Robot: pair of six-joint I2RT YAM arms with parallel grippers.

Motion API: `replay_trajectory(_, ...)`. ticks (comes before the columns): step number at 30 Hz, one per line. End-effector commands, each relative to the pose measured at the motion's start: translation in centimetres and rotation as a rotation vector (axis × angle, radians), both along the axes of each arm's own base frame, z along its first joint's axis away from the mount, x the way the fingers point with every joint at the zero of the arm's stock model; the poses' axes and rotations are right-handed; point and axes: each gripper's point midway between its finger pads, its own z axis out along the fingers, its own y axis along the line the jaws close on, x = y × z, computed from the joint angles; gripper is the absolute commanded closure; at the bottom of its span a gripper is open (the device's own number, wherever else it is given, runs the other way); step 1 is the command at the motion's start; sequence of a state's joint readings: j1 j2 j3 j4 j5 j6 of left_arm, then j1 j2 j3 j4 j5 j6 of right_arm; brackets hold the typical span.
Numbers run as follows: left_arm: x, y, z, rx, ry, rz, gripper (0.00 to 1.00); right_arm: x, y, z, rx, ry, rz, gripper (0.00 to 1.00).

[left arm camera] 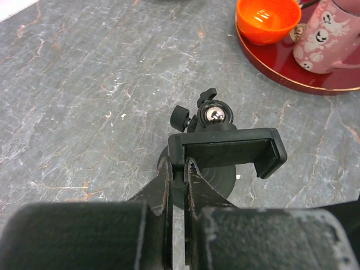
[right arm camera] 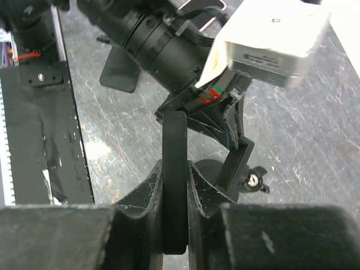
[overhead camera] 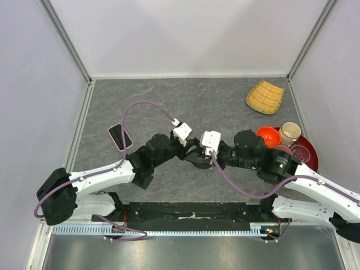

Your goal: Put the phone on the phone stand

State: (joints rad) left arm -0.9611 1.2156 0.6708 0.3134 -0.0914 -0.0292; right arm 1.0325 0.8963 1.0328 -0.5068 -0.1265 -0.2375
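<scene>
The phone point(overhead camera: 120, 136), dark with a pink rim, lies flat on the grey table at the left, apart from both grippers. The black phone stand point(overhead camera: 197, 158) sits at the table's middle between the two arms. In the left wrist view my left gripper point(left arm camera: 179, 169) is shut on the left end of the stand's clamp point(left arm camera: 228, 149), above its round base and steel ball joint point(left arm camera: 214, 115). In the right wrist view my right gripper point(right arm camera: 174, 174) is shut on a thin black object. In the top view the left gripper point(overhead camera: 188, 151) and right gripper point(overhead camera: 206, 157) meet at the stand.
A red tray point(overhead camera: 311, 163) at the right holds an orange bowl point(overhead camera: 268, 136) and a mug point(overhead camera: 290, 133); they also show in the left wrist view, bowl point(left arm camera: 267, 17) and mug point(left arm camera: 332, 34). A woven basket point(overhead camera: 265, 97) lies at the back right. Walls enclose the table.
</scene>
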Motion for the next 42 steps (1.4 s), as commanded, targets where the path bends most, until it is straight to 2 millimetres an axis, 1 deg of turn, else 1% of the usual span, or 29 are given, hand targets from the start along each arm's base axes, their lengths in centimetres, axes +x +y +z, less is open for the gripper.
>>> replay_trajectory(1, -2.3, -1.2, 1.3, -0.011, -0.049, -0.169, 0.98, 0.5, 2.1, 1.6, 0.047, -0.176, 0.171, 1.00)
replay_trajectory(2, -2.6, -1.3, 1.2, -0.004, -0.049, -0.185, 0.98, 0.4, 2.5, 1.2, 0.044, -0.164, 0.207, 1.00)
replay_trajectory(3, -3.1, -1.5, 1.0, 0.004, -0.039, -0.221, 0.98, 0.8, 2.4, 1.0, 0.036, -0.176, 0.218, 1.00)
replay_trajectory(4, -3.3, -1.6, 1.0, 0.014, -0.047, -0.240, 0.98, 2.0, 1.9, 1.0, 0.040, -0.177, 0.195, 1.00)
replay_trajectory(5, -3.5, -1.6, 0.9, 0.025, -0.048, -0.255, 0.98, 1.4, 2.2, 1.2, 0.061, -0.170, 0.248, 1.00)
replay_trajectory(8, -3.8, -1.5, 0.6, 0.052, -0.051, -0.281, 0.98, 1.8, 2.3, 1.4, 0.078, -0.175, 0.269, 1.00)
replay_trajectory(10, -4.1, -1.6, 0.5, 0.061, -0.051, -0.298, 0.98, 2.4, 2.5, 1.4, 0.050, -0.187, 0.266, 1.00)
replay_trajectory(11, -4.2, -1.5, 0.5, 0.062, -0.050, -0.303, 0.98, 2.7, 2.6, 0.3, 0.014, -0.162, 0.263, 1.00)
replay_trajectory(12, -4.4, -1.6, 0.5, 0.061, -0.047, -0.317, 0.98, 3.0, 2.7, 0.6, 0.007, -0.174, 0.262, 1.00)
replay_trajectory(14, -4.7, -1.6, 0.6, 0.059, -0.052, -0.333, 0.98, 3.5, 3.0, 0.3, -0.011, -0.184, 0.275, 1.00)
replay_trajectory(15, -4.9, -1.7, 0.6, 0.057, -0.051, -0.343, 0.98, 3.5, 3.3, 0.7, -0.008, -0.193, 0.288, 1.00)
replay_trajectory(16, -5.1, -1.7, 0.7, 0.057, -0.053, -0.353, 0.98, 3.7, 3.5, 0.6, -0.019, -0.218, 0.307, 1.00)
replay_trajectory(17, -5.2, -1.8, 0.7, 0.057, -0.051, -0.363, 0.98, 4.0, 3.7, 0.0, -0.038, -0.217, 0.312, 1.00)
replay_trajectory(18, -5.4, -1.9, 0.8, 0.052, -0.049, -0.378, 0.98, 4.4, 3.9, 0.4, -0.042, -0.231, 0.308, 1.00)
replay_trajectory(20, -5.6, -2.0, 0.9, 0.050, -0.052, -0.390, 0.98, 5.4, 3.6, 0.0, -0.064, -0.237, 0.311, 1.00)
replay_trajectory(21, -5.7, -1.9, 0.9, 0.054, -0.051, -0.394, 0.98, 5.6, 3.5, 0.6, -0.062, -0.252, 0.312, 1.00)
replay_trajectory(23, -5.9, -1.8, 0.8, 0.062, -0.054, -0.404, 0.98, 6.3, 3.1, 0.5, -0.089, -0.270, 0.311, 1.00)
replay_trajectory(24, -6.0, -1.7, 0.7, 0.067, -0.054, -0.408, 0.98, 6.5, 2.9, 0.8, -0.093, -0.280, 0.311, 1.00)
replay_trajectory(25, -6.1, -1.7, 0.8, 0.068, -0.060, -0.414, 0.98, 6.8, 2.6, 0.5, -0.108, -0.269, 0.308, 1.00)
replay_trajectory(26, -6.3, -1.7, 0.7, 0.070, -0.058, -0.430, 0.98, 6.8, 2.7, 0.2, -0.116, -0.266, 0.326, 1.00)
replay_trajectory(27, -6.5, -1.7, 0.6, 0.077, -0.059, -0.440, 0.98, 7.0, 2.8, 0.5, -0.125, -0.281, 0.331, 1.00)
replay_trajectory(30, -6.6, -1.5, 0.8, 0.084, -0.063, -0.446, 0.98, 8.2, 2.0, -0.5, -0.174, -0.269, 0.296, 1.00)
replay_trajectory(32, -6.8, -1.3, 1.1, 0.079, -0.075, -0.451, 0.98, 8.5, 1.4, -1.4, -0.198, -0.257, 0.278, 1.00)
replay_trajectory(35, -7.0, -1.0, 1.3, 0.074, -0.087, -0.451, 0.98, 8.5, 0.9, -2.0, -0.222, -0.247, 0.265, 1.00)
replay_trajectory(36, -6.9, -0.9, 1.3, 0.073, -0.089, -0.447, 0.98, 8.8, 0.5, -2.1, -0.234, -0.251, 0.243, 1.00)
replay_trajectory(37, -6.9, -0.8, 1.5, 0.071, -0.094, -0.445, 0.98, 8.7, 0.3, -2.1, -0.234, -0.254, 0.237, 1.00)
replay_trajectory(38, -6.9, -0.8, 1.7, 0.067, -0.100, -0.447, 0.98, 8.6, 0.1, -2.6, -0.242, -0.245, 0.236, 1.00)
replay_trajectory(40, -7.0, -0.8, 1.7, 0.064, -0.104, -0.448, 0.98, 8.5, -0.1, -2.9, -0.239, -0.232, 0.231, 1.00)
replay_trajectory(42, -6.7, -0.8, 1.7, 0.067, -0.103, -0.438, 0.98, 8.4, 0.0, -2.7, -0.229, -0.221, 0.222, 1.00)
